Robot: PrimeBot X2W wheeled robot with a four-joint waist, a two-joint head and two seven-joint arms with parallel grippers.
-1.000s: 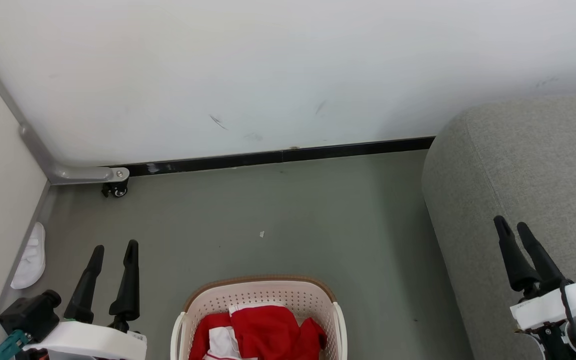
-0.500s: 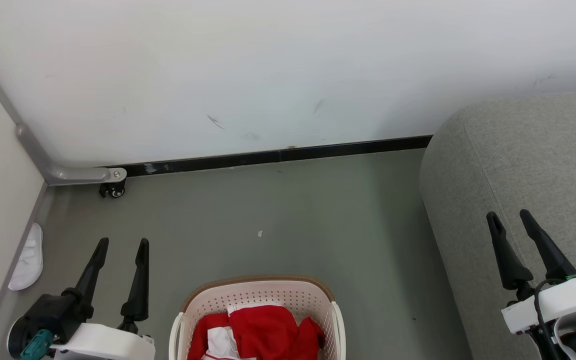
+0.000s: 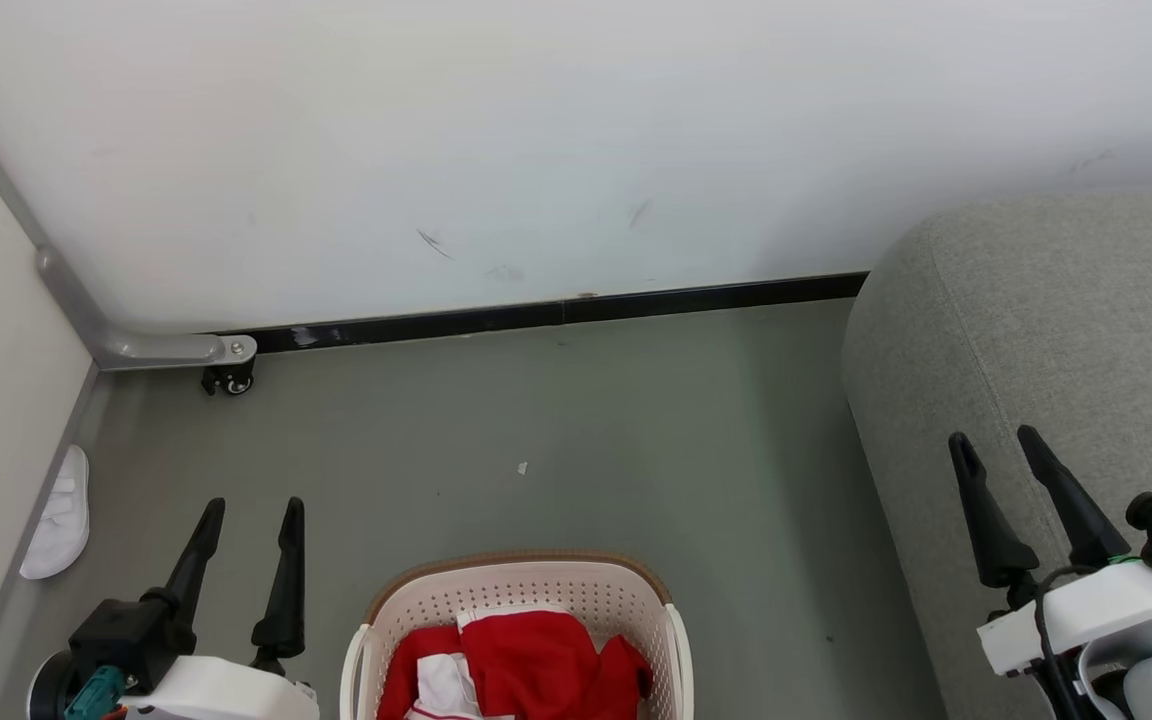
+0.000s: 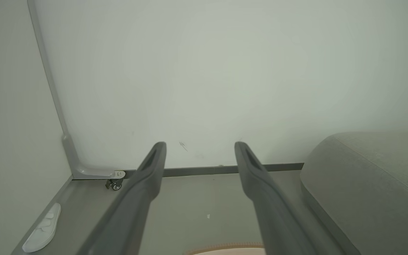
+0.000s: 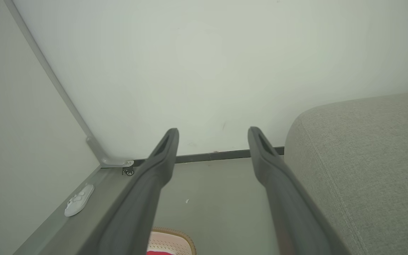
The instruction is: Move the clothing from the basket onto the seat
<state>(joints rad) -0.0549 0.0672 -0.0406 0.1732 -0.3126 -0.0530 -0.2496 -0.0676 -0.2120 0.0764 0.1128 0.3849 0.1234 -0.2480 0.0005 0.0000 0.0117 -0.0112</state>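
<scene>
I am holding my left gripper (image 3: 254,508) wide open and empty over the floor (image 3: 586,430), just left of the basket (image 3: 526,590). My right gripper (image 3: 993,440) is likewise gaping with nothing between its fingers, hanging in front of the seat (image 3: 1066,320). The clothing (image 3: 541,665) is lying bunched inside the basket, red folds with a white panel showing, and neither gripper is touching it. No garment is showing on the part of the seat I am seeing. So I am judging the task as not yet begun: every piece is waiting to be grasped, lifted out and carried right to the seat.
</scene>
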